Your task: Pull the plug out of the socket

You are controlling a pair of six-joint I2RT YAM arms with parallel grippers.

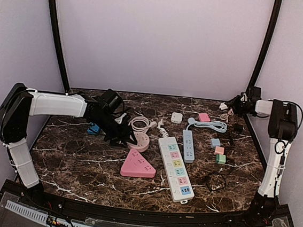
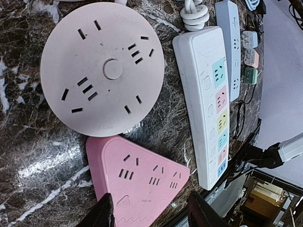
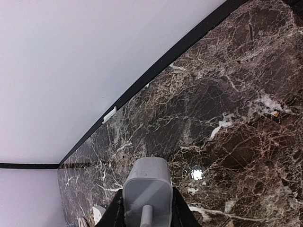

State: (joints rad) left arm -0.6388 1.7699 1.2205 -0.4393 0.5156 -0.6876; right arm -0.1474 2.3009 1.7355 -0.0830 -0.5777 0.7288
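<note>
A white plug (image 3: 147, 189) sits between the fingers of my right gripper (image 3: 144, 210), which is shut on it and held above the marble at the back right corner (image 1: 228, 106). A cable shows on the plug. A round pink socket (image 2: 102, 68) lies on the table with all its holes bare. My left gripper (image 2: 151, 215) hangs open just beside it (image 1: 120, 134), over a pink triangular socket (image 2: 137, 182). Nothing is between its dark fingers (image 2: 102, 213).
A long white power strip (image 1: 175, 168) with coloured outlets and a shorter blue strip (image 1: 188, 145) lie right of centre. Small coloured cube adapters (image 1: 220, 151), a coiled white cable (image 1: 138, 124) and dark cables (image 1: 217, 179) lie around them. The table rim (image 3: 156, 66) runs close behind the right gripper.
</note>
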